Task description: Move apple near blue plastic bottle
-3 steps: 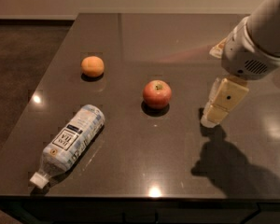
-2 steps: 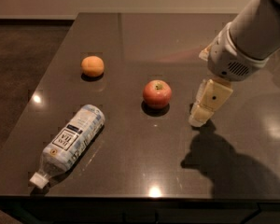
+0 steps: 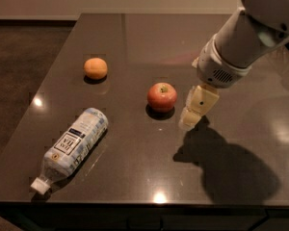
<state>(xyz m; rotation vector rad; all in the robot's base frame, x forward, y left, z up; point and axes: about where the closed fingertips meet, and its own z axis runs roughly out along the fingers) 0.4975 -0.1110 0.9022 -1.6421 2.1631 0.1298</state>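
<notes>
The red-pink apple point(image 3: 162, 96) stands upright near the middle of the dark table. The blue plastic bottle point(image 3: 72, 148) lies on its side at the front left, white cap toward the front edge, label up. My gripper point(image 3: 190, 118) hangs just right of the apple, close above the table, a small gap from the fruit and not touching it. The grey arm reaches in from the upper right.
A small orange fruit point(image 3: 95, 68) sits at the back left of the table point(image 3: 135, 177). The table's left edge drops to a dark floor. The arm casts a shadow at the front right.
My gripper has moved left and a little down, from well right of the apple to close beside it. The apple, bottle and orange have not moved.
</notes>
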